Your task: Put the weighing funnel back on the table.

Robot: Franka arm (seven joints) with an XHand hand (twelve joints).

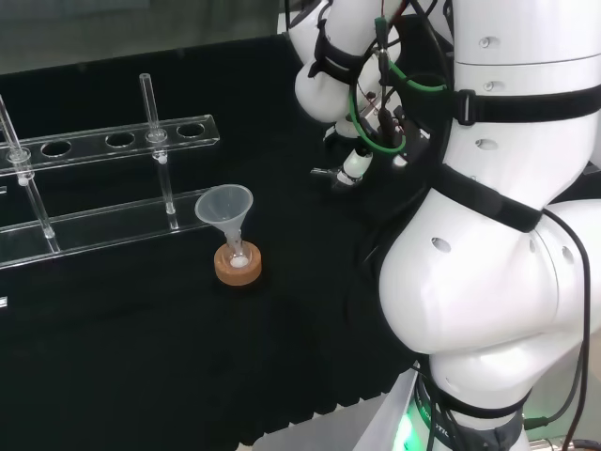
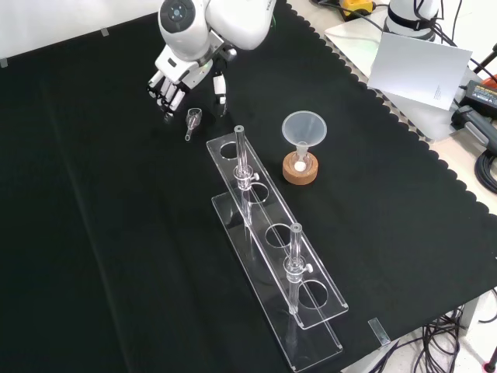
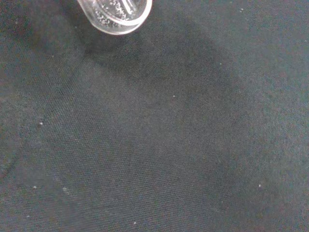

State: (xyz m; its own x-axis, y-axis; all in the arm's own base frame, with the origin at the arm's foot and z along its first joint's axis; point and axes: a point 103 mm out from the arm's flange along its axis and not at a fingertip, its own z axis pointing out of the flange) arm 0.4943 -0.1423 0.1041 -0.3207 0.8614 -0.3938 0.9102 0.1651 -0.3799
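Weighing funnel (image 2: 192, 121) lies on cloth (image 2: 93, 233), upper left of front view, just below hand (image 2: 177, 78), btw fingers (image 2: 165, 96) & thumb (image 2: 220, 84), apparently touching neither. Hand looks spread, holding nothing. Release seems done; next: lift straight up w/o clipping it.

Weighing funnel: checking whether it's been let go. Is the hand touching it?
Apart. In the front view, black cloth shows between the weighing funnel and the fingers and thumb of the hand.
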